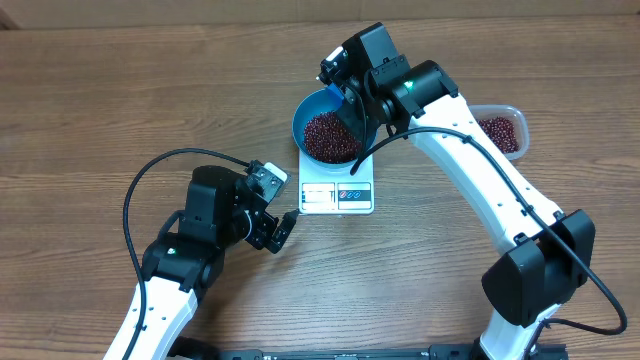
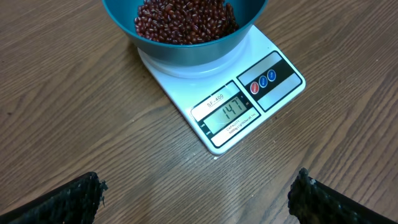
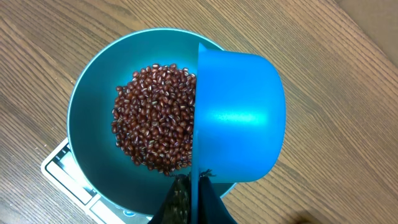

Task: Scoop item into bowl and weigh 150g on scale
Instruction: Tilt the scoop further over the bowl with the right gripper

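The left tool (image 1: 283, 205) hovers low over the wooden surface (image 1: 120, 90) with its jaws wide apart and nothing between them; in its own camera the two dark fingertips (image 2: 81, 199) sit at the bottom corners, with bare wood between.

Just ahead of this tool stands the scale (image 1: 337, 195), flat on the surface, its display (image 2: 230, 112) on the edge nearest the tool and reading 147; the bowl (image 1: 310, 110) sits on the scale's far part, beyond the display from the left tool; the beans (image 1: 328, 135) lie in a loose heap inside the bowl, covering its bottom.

The right tool (image 1: 345, 85) hangs over the bowl, clamped together on the thin handle of a blue scoop (image 3: 239, 118); the scoop is tipped on its side directly below this tool, above the bowl's rim, its open mouth turned toward the heap and its inside hidden from view.

Well to the right of the right tool, beside its arm, a clear tub (image 1: 515, 112) rests on the surface and holds more beans.
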Robot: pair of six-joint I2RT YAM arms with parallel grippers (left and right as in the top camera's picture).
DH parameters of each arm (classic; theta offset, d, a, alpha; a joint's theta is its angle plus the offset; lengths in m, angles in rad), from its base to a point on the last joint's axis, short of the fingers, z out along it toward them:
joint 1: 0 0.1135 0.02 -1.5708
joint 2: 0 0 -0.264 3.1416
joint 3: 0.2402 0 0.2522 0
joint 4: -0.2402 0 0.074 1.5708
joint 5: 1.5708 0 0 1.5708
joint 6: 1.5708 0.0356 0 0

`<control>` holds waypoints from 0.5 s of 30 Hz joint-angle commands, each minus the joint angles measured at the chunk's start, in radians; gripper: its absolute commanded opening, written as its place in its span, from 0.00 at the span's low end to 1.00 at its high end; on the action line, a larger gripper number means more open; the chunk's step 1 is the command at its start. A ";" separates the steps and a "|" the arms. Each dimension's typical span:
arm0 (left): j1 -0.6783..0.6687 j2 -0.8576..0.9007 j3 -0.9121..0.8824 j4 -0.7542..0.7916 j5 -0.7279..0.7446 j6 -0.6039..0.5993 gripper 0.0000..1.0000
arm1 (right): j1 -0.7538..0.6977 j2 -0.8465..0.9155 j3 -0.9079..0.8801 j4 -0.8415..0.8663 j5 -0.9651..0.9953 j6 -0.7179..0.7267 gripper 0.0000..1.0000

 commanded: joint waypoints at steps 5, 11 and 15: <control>0.003 -0.010 -0.005 0.000 0.002 0.000 0.99 | 0.005 -0.047 0.038 0.010 0.014 -0.004 0.04; 0.003 -0.010 -0.005 0.000 0.002 0.000 1.00 | 0.005 -0.047 0.038 0.009 0.035 -0.003 0.04; 0.003 -0.010 -0.005 0.000 0.002 0.000 1.00 | 0.004 -0.055 0.038 0.018 0.015 0.020 0.04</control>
